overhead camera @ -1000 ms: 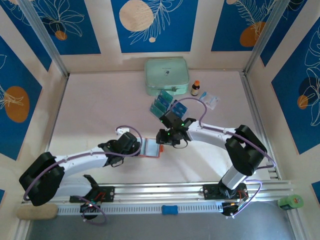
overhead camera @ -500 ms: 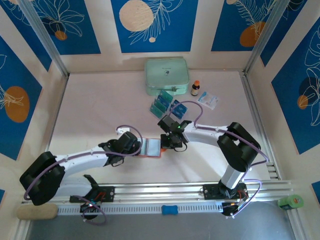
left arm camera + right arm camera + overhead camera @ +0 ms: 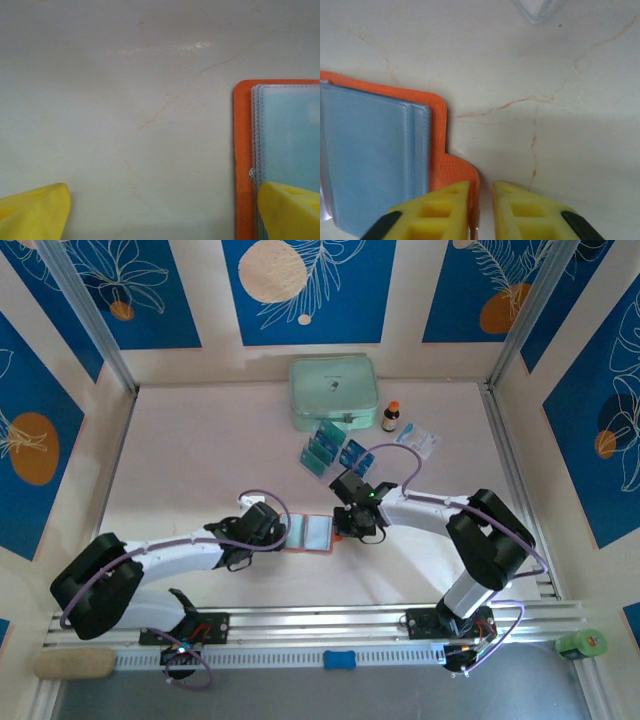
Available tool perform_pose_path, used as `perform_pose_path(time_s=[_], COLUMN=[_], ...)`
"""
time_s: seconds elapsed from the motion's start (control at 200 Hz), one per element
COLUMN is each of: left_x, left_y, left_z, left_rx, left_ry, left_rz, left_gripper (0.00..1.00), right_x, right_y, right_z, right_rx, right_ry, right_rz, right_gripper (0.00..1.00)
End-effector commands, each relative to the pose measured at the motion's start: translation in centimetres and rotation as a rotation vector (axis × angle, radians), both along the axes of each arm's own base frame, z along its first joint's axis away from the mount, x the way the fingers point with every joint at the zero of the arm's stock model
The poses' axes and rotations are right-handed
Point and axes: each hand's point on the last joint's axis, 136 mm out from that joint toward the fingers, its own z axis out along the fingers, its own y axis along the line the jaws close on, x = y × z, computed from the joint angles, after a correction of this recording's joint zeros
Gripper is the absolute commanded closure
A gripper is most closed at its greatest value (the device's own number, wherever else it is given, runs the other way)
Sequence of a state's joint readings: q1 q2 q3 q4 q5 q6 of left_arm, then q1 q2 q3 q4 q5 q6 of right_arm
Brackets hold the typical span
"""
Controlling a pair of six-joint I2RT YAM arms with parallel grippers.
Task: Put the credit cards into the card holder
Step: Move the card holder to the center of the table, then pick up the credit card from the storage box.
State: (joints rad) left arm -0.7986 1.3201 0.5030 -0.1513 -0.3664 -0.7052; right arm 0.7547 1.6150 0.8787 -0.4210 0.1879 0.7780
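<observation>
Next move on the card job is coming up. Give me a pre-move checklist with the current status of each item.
1. Card holder open and flat on the table: ok.
2. Left gripper open, one finger over the holder's pocket edge: ok.
3. Right gripper gripping the holder's orange edge: cannot tell. The edge sits between its nearly closed fingers, with a sliver of table showing beside it.
4. A card in a gripper: not ok. There is none between either pair of fingers.
5. Credit cards in sight beyond the holder: ok.
6. Pocket free for a card: cannot tell.
</observation>
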Motion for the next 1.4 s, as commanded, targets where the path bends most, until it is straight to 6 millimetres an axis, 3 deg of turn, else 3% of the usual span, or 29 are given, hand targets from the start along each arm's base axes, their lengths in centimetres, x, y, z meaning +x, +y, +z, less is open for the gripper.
perform_pose_path(time_s=[0.0, 0.15, 0.32, 0.515, 0.905, 1.005, 1.135, 1.395], left_x=[0.5, 0.4, 0.4, 0.4, 0.0, -0.1, -0.1, -0.1], left_y=[-0.4, -0.5, -0.5, -0.6, -0.2, -0.2, -0.2, 0.0], left_z=[0.3, 0.2, 0.2, 0.4, 0.4, 0.3, 0.3, 0.2], left_rx=[-0.014, -0.02, -0.025, -0.039, -0.051, -0.051, -0.05, -0.045], left_ry=[-0.004, 0.0, -0.001, -0.003, -0.003, 0.001, 0.002, 0.0], left_rz=[-0.006, -0.005, -0.002, 0.004, 0.015, 0.017, 0.017, 0.017], left_gripper=[0.05, 0.05, 0.05, 0.04, 0.04, 0.04, 0.04, 0.04], right_x=[0.0, 1.5, 4.8, 8.9, 14.3, 15.2, 15.7, 15.7], right_y=[-0.1, -0.2, -0.3, 0.4, 3.9, 3.9, 2.8, -1.6], right_z=[1.8, 5.6, 10.0, 13.1, 12.8, 12.6, 13.1, 13.3], right_rx=[0.029, 0.072, 0.127, 0.117, 0.058, 0.015, -0.019, -0.117], right_ry=[-0.02, -0.1, -0.203, -0.257, -0.229, -0.228, -0.247, -0.272], right_rz=[0.017, 0.037, 0.079, 0.143, 0.266, 0.271, 0.265, 0.213], right_gripper=[0.71, 0.65, 0.65, 0.65, 0.67, 0.69, 0.7, 0.7])
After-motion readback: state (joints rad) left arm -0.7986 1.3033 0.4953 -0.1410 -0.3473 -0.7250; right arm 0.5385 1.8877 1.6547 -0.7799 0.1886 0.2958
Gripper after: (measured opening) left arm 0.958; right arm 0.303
